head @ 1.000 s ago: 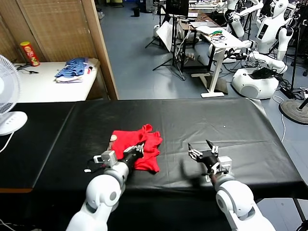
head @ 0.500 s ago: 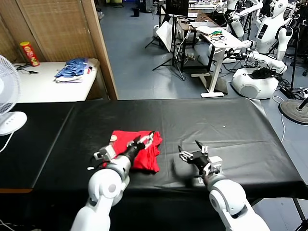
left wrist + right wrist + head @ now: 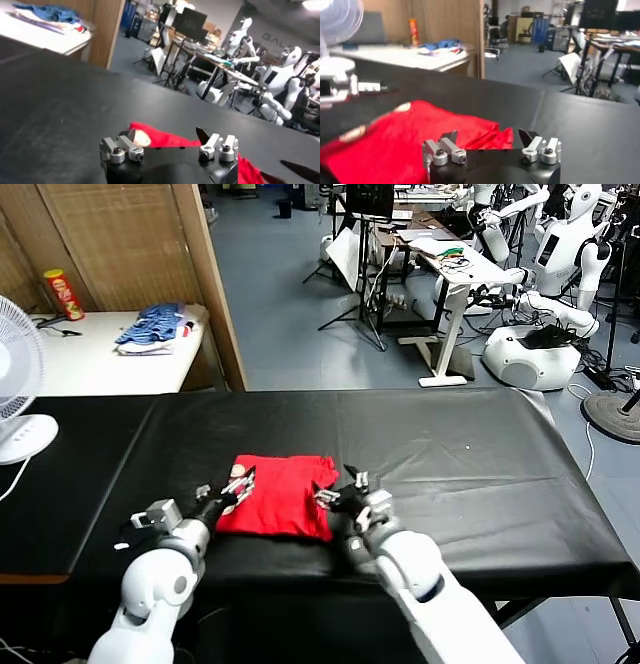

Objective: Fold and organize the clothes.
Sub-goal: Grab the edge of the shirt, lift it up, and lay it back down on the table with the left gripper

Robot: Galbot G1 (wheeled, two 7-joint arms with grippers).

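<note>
We see the left gripper (image 3: 232, 490) with fingers spread at the near-left edge of the red T-shirt (image 3: 278, 509), pinching nothing. The right gripper (image 3: 338, 487) sits spread at the shirt's right edge. The shirt lies folded on the black table (image 3: 480, 454), near centre. Farther left, a blue clothes pile (image 3: 152, 327).

Robotics lab: white humanoid robots (image 3: 560, 244) beyond desks (image 3: 455, 269).

Red T-shirt (image 3: 276, 508) folded on table (image 3: 450, 454), end effectors flanking
</note>
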